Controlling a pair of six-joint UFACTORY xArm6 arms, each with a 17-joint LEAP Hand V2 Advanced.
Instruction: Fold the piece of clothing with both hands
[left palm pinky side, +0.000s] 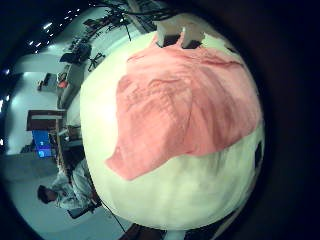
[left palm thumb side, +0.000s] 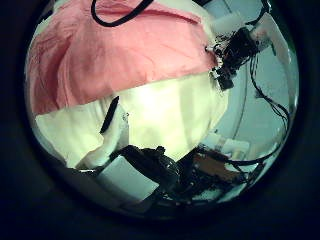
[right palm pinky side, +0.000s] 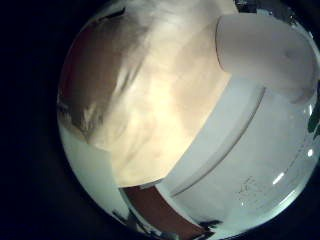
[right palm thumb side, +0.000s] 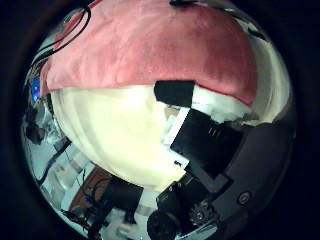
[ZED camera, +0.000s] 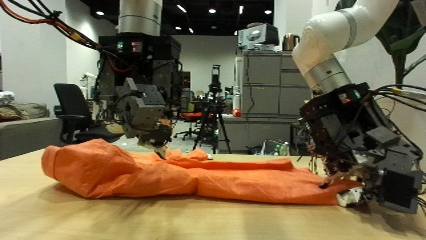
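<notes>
A salmon-orange garment (ZED camera: 173, 175) lies stretched out and rumpled along the wooden table (ZED camera: 80, 215). My left hand (ZED camera: 144, 112) hangs over its far edge near the bulkier end, fingers pointing down and relaxed, tips just at the cloth. My right hand (ZED camera: 360, 160) is low at the thin end of the garment, its fingers (right palm thumb side: 200, 125) reaching out straight to the hem. The left palm views show part of the garment (left palm pinky side: 180, 105) spread below, with the right hand (left palm thumb side: 235, 55) at its edge. In the right thumb side palm view, the garment (right palm thumb side: 140, 50) fills the area beyond the fingers.
Bare tabletop (left palm pinky side: 190, 190) lies in front of the garment toward the near edge. Behind the table stand an office chair (ZED camera: 67, 105), a tripod and grey cabinets (ZED camera: 266, 90), all off the table.
</notes>
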